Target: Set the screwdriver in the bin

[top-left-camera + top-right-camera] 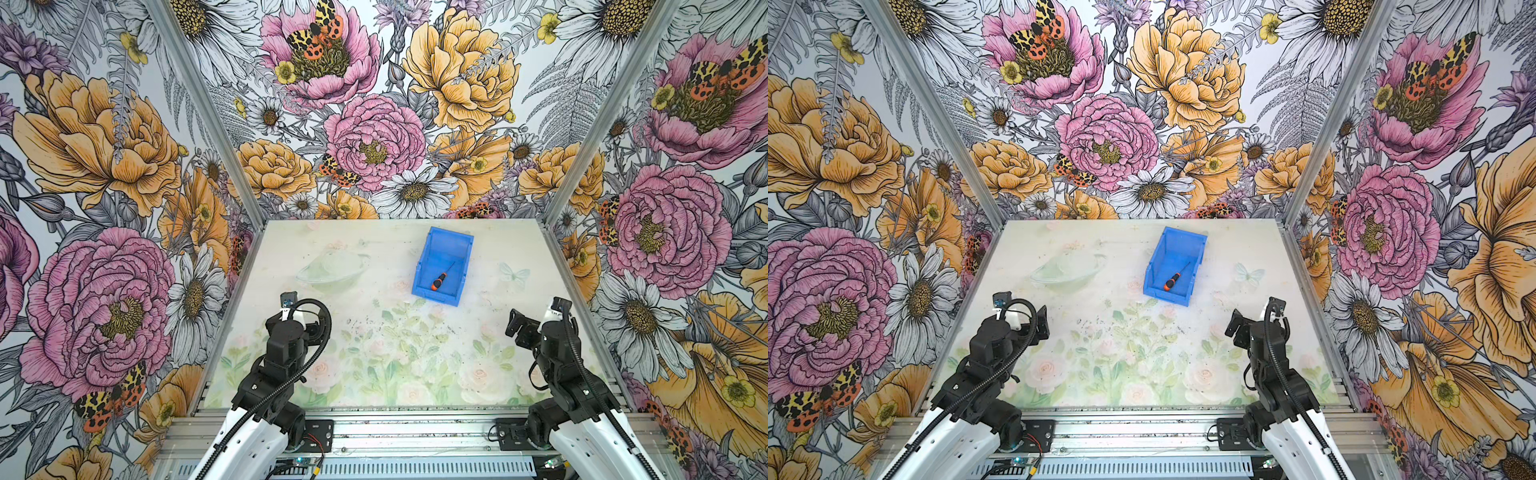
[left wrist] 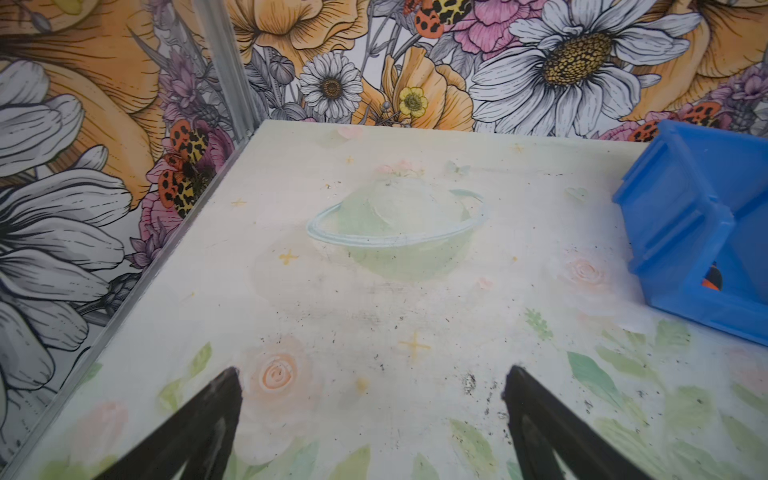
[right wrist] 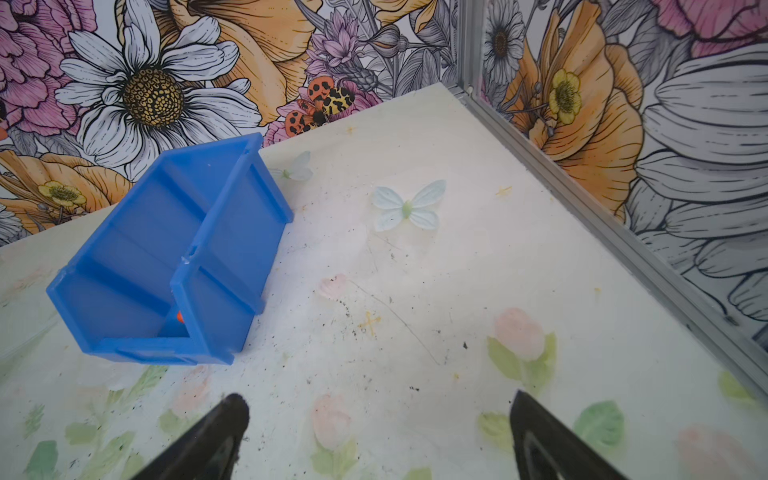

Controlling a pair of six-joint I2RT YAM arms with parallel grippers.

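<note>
1. The blue bin (image 1: 434, 297) stands on the table (image 1: 332, 340), just right of centre in both top views. It sits toward the back wall and is turned slightly askew.
2. The screwdriver (image 1: 441, 279) lies flat on the bin's floor. Its orange-and-black handle is toward the low front lip, and its thin shaft points up and to the right of the frame.
3. The left gripper (image 2: 372, 376) has its jaws spread wide with nothing between them. It hangs over bare table at the lower left of the top views, well apart from the bin.
4. The right gripper (image 3: 378, 399) is likewise spread wide and empty, at the lower right, well apart from the bin.
5. In each wrist view only a scrap of the handle shows inside the bin.
</note>
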